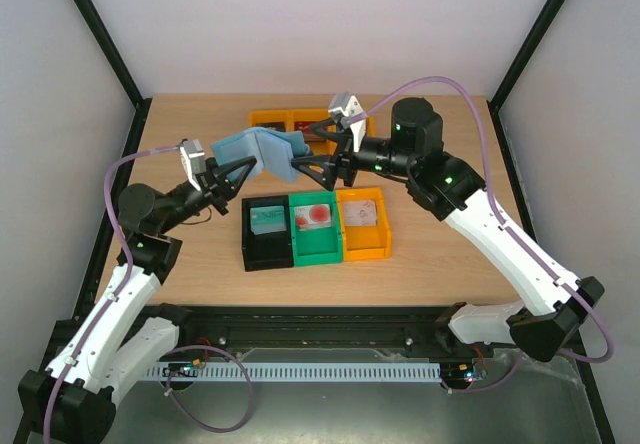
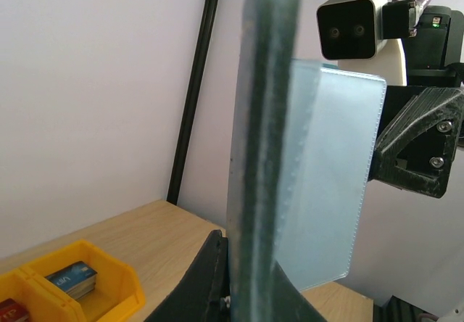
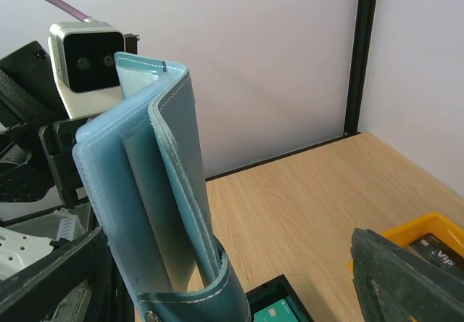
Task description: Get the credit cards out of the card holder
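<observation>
Card holder (image 1: 262, 154): one; near-row bins: three, namely one black bin (image 1: 248, 236), one green bin (image 1: 316, 255), one orange bin (image 1: 365, 252); credit cards (image 1: 268, 217) face-up there: one per bin, three; far yellow bins (image 1: 268, 118): three visible, their card stacks uncountable; robot arms (image 1: 500, 239): two.

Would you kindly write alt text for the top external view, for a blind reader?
The left gripper clamps an open blue card holder above a wooden table, while the right gripper stands open at its other flap. Three bins with cards sit nearby.
</observation>
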